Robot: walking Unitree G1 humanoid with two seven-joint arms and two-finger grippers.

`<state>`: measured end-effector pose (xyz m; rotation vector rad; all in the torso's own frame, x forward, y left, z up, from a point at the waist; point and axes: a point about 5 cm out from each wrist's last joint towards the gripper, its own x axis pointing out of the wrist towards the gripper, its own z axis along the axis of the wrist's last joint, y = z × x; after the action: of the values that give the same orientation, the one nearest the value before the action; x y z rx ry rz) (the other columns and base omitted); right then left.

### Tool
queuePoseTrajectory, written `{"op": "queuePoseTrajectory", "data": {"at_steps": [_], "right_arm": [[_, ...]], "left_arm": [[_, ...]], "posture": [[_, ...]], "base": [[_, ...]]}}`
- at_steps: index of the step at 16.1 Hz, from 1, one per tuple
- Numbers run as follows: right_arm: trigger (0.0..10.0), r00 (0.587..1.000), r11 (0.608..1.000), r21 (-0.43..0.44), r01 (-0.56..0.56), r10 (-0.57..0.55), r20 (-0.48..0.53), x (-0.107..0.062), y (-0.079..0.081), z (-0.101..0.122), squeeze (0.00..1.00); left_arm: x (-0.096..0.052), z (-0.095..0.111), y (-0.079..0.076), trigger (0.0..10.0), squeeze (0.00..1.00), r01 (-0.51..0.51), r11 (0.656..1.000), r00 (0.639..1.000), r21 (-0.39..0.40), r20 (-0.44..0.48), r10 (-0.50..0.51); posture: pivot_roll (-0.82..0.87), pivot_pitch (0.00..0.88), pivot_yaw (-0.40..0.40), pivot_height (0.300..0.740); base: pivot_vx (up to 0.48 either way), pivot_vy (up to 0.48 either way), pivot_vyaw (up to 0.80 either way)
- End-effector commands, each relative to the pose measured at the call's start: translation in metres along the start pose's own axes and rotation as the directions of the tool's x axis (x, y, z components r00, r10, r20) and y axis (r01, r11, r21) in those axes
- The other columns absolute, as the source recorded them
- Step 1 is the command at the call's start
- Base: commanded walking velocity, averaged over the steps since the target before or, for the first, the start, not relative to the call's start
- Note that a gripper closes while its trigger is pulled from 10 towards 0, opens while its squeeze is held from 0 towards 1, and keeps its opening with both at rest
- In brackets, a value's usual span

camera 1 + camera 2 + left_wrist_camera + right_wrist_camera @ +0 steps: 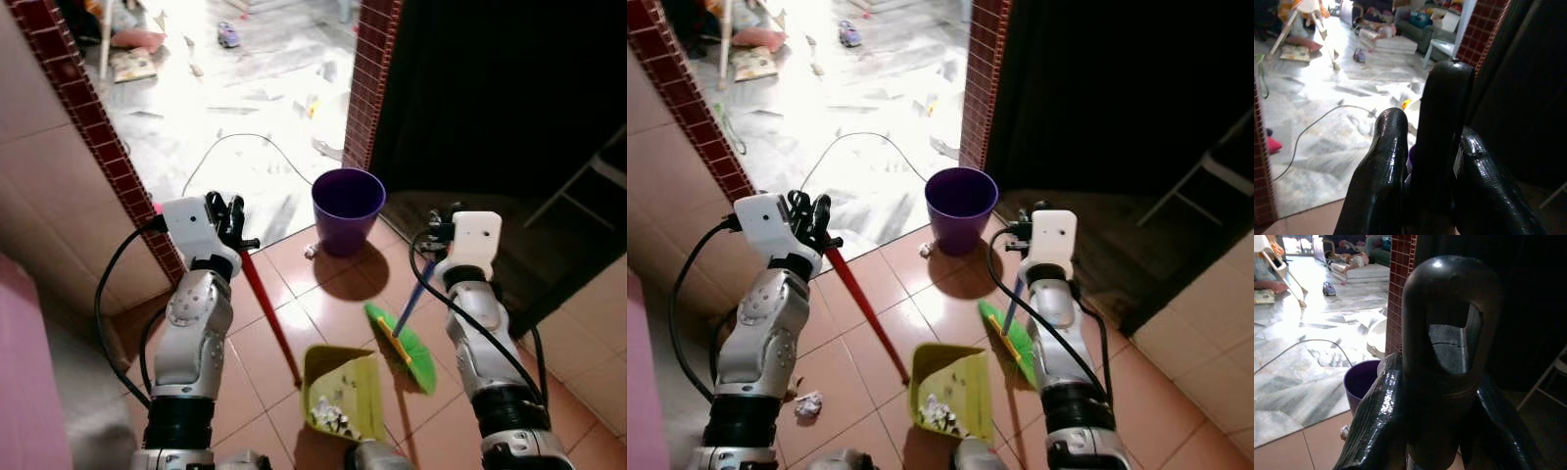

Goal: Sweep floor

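glare blows out the marble floor [245,88] beyond the doorway, while the right side sinks into near-black shadow.

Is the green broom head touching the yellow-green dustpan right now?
Apart. In the left eye view a strip of bare tile shows between the broom head and the dustpan.

A: What stood in the way ahead?
B: The purple bucket [347,209] sat by the foot of the red brick pillar [370,78], with open tile between it and the green dustpan [341,390].
A: And through the doorway?
B: A thin cable [240,147] looped over the pale floor [235,108]; a crumpled scrap [807,403] lay beside the left arm.
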<state>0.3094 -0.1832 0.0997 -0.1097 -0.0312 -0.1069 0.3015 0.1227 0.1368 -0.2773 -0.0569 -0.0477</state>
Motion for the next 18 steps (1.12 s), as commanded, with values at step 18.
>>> {"op": "queuePoseTrajectory", "data": {"at_steps": [18], "right_arm": [[10.0,0.975,0.997,-0.059,-0.058,0.045,-0.215,-0.019,-0.006,-0.040,0.00]], "left_arm": [[0.026,0.109,0.020,10.0,0.00,-0.232,0.973,0.890,0.017,0.407,0.205]], "posture": [[-0.11,0.000,0.043,0.740]], "base": [[0.210,0.154,-0.30]]}}
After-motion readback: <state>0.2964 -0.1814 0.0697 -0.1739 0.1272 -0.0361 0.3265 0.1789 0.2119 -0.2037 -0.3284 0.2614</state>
